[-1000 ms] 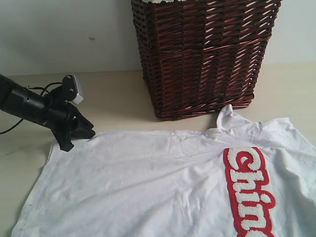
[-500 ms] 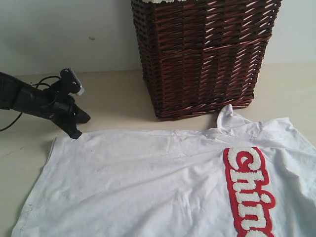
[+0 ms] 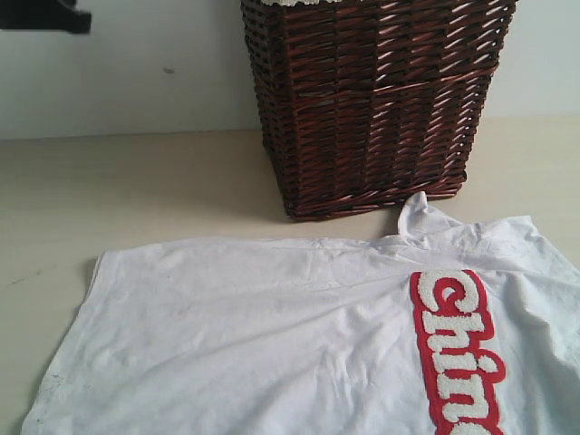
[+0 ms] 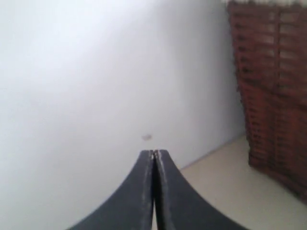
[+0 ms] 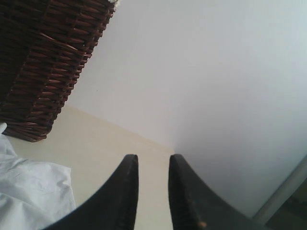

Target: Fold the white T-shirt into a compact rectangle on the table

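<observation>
I have the white T-shirt [image 3: 272, 335] lying spread and unfolded on the table [image 3: 136, 181], with its red-edged lettering [image 3: 460, 349] toward 4 o'clock. The wicker basket [image 3: 372, 100] stands at 12 o'clock from the shirt, near a sleeve. Something pale peeks over the basket's rim, though I cannot make out what. The left gripper [image 4: 154, 152] is pressed together and empty, and the right gripper [image 5: 152, 160] is slightly spread, holding nothing.

one T-shirt [image 3: 272, 335], one basket [image 3: 372, 100], two pincers [image 4: 154, 152] [image 5: 153, 158]
</observation>
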